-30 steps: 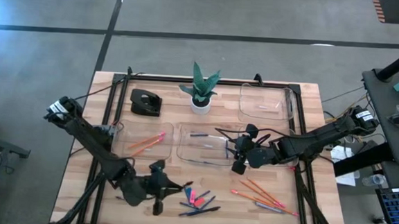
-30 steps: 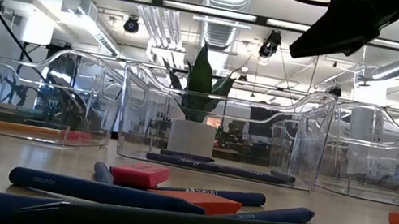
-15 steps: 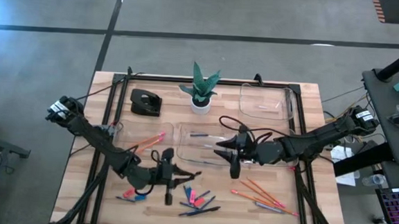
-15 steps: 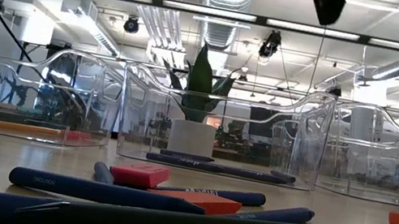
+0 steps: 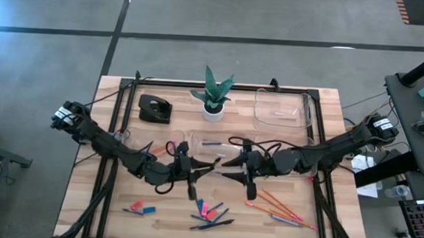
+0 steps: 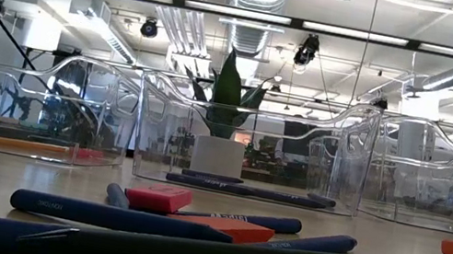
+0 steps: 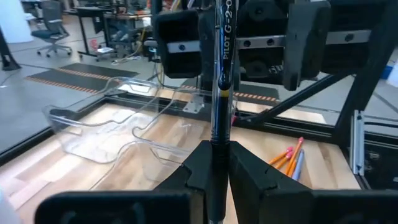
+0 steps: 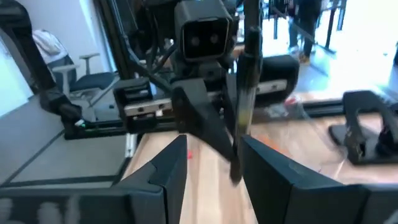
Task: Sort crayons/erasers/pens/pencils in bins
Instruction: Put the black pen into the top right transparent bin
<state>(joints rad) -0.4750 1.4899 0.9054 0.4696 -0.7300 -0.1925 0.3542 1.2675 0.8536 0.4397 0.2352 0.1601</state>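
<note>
My left gripper is shut on a black pen and holds it in the air over the near edge of the middle bin. My right gripper is open and faces it from the table's right. Its two fingers stand on either side of the pen and do not touch it. In the high view the two grippers meet at mid-table, left and right. Pencils, pens and erasers, and crayons lie on the table's near part. My left gripper pinches the pen's barrel between its two fingers, which lie across it. The fingers come level from the table's left. Most of the pen sticks out on one side of the fingers, and the pen is lifted clear of the table.
A left bin holds pencils, and the middle bin holds pens. A third bin stands at the far right. A black desk object and a white plant pot stand along the far edge.
My left gripper has risen from the table's near left and gone toward the far and right edges with the pen, over to the middle bin. My right gripper has gone toward the table's left, up to the pen.
</note>
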